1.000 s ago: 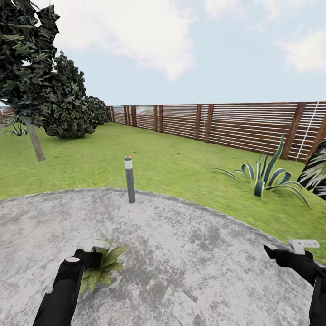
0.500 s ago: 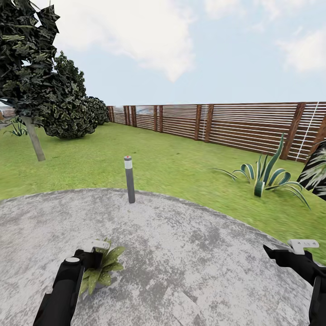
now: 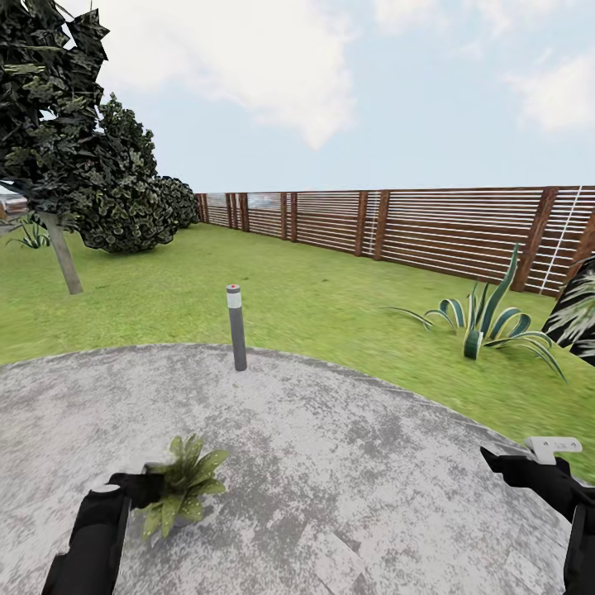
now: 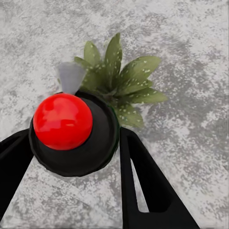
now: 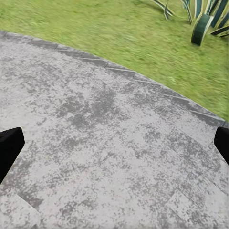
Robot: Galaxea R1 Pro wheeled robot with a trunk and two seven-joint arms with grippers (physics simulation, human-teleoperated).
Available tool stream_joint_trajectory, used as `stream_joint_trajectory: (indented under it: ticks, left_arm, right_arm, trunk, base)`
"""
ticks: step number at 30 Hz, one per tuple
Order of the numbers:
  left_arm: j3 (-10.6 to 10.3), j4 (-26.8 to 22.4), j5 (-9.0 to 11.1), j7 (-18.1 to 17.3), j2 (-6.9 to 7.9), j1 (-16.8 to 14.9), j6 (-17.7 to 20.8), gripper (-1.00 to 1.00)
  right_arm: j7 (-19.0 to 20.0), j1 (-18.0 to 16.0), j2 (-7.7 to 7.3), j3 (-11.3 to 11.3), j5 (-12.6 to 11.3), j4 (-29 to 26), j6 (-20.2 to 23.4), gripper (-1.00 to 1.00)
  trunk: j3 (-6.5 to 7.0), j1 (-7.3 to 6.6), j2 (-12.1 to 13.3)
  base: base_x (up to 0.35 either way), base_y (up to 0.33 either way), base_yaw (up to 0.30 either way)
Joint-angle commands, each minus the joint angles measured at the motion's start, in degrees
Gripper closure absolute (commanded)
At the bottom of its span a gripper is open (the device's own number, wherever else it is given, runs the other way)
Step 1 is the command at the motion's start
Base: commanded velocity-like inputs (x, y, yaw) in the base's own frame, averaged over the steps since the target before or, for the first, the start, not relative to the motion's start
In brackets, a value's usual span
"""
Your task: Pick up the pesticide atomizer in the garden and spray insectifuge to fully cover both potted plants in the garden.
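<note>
A potted plant point(image 3: 182, 483), a low rosette of pointed green leaves, stands on the grey patio point(image 3: 347, 446) at the lower left. My left gripper point(image 3: 136, 487) hangs close beside and above it. In the left wrist view this gripper point(image 4: 74, 136) is shut on the pesticide atomizer point(image 4: 64, 119), seen end-on as a dark round body with a red knob. Its pale nozzle point(image 4: 70, 76) points at the plant point(image 4: 121, 76). Whitish specks dot the leaves. My right gripper point(image 3: 512, 459) is open over bare paving at the lower right, its fingers point(image 5: 9, 145) wide apart.
A grey bollard lamp point(image 3: 237, 326) stands at the patio's far edge. On the lawn to the right grow a striped agave point(image 3: 479, 322) and a palm point(image 3: 578, 314). A slatted brown fence point(image 3: 430, 227) closes the back, with a tree point(image 3: 62, 248) and dark shrubs point(image 3: 124, 207) at the left.
My left arm has dropped lower and drawn back to the left, so more of the plant's leaves show. The right arm and the camera have not moved.
</note>
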Motion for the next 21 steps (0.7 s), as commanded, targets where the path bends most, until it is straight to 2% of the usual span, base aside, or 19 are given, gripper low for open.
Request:
stream_joint_trajectory:
  ticks: [1, 4, 9, 12, 13, 15, 16, 19, 21]
  left_arm:
    - [0.86, -0.09, -0.46, -0.64, -0.06, -0.06, 0.08, 1.0]
    - [1.68, -0.09, -0.47, -0.68, -0.05, -0.05, 0.08, 1.0]
    - [1.93, -0.09, -0.47, -0.69, -0.05, -0.05, 0.08, 1.0]
    - [0.59, -0.02, -0.5, -0.76, -0.21, -0.14, 0.08, 1.0]
    - [-0.75, -0.01, -0.49, -0.77, -0.28, -0.17, 0.08, 1.0]
    - [-7.65, 0.05, -0.45, -0.71, -0.4, -0.21, 0.08, 1.0]
    - [-12.8, 0.07, -0.42, -0.65, -0.44, -0.17, 0.08, 1.0]
    - [-21.24, 0.08, -0.33, -0.44, -0.55, 0.04, 0.15, 1.0]
    - [-23.11, 0.08, -0.31, -0.39, -0.56, 0.27, 0.16, 1.0]
  right_arm:
    - [0.41, -0.09, 0.04, -0.13, 0.29, -0.09, 0.19, -1.0]
    - [0.41, -0.09, 0.04, -0.12, 0.3, -0.09, 0.19, -1.0]
    - [0.41, -0.09, 0.04, -0.12, 0.27, -0.09, 0.19, -1.0]
    - [0.41, -0.09, 0.04, -0.12, 0.27, -0.09, 0.19, -1.0]
    - [0.41, -0.09, 0.04, -0.11, 0.27, -0.09, 0.19, -1.0]
    - [0.41, -0.09, 0.04, -0.15, 0.27, -0.09, 0.19, -1.0]
    - [0.41, -0.09, 0.04, -0.16, 0.29, -0.09, 0.19, -1.0]
    - [0.41, -0.09, 0.02, -0.14, 0.29, -0.09, 0.19, -1.0]
    - [0.41, -0.09, 0.03, -0.16, 0.31, -0.09, 0.19, -1.0]
  trunk:
    - [-0.06, 0.0, -0.04]
    - [-0.06, 0.0, -0.04]
    - [-0.06, 0.0, -0.04]
    - [-0.06, 0.0, -0.04]
    - [-0.06, 0.0, -0.04]
    - [-0.06, 0.0, -0.04]
    - [-0.06, 0.0, -0.04]
    - [-0.06, 0.0, -0.04]
    - [-0.06, 0.0, -0.04]
  base:
    - [0.0, 0.0, 0.0]
    - [0.0, 0.0, 0.0]
    - [0.0, 0.0, 0.0]
    - [0.0, 0.0, 0.0]
    - [0.0, 0.0, 0.0]
    - [0.0, 0.0, 0.0]
    - [0.0, 0.0, 0.0]
    - [0.0, 0.0, 0.0]
    - [0.0, 0.0, 0.0]
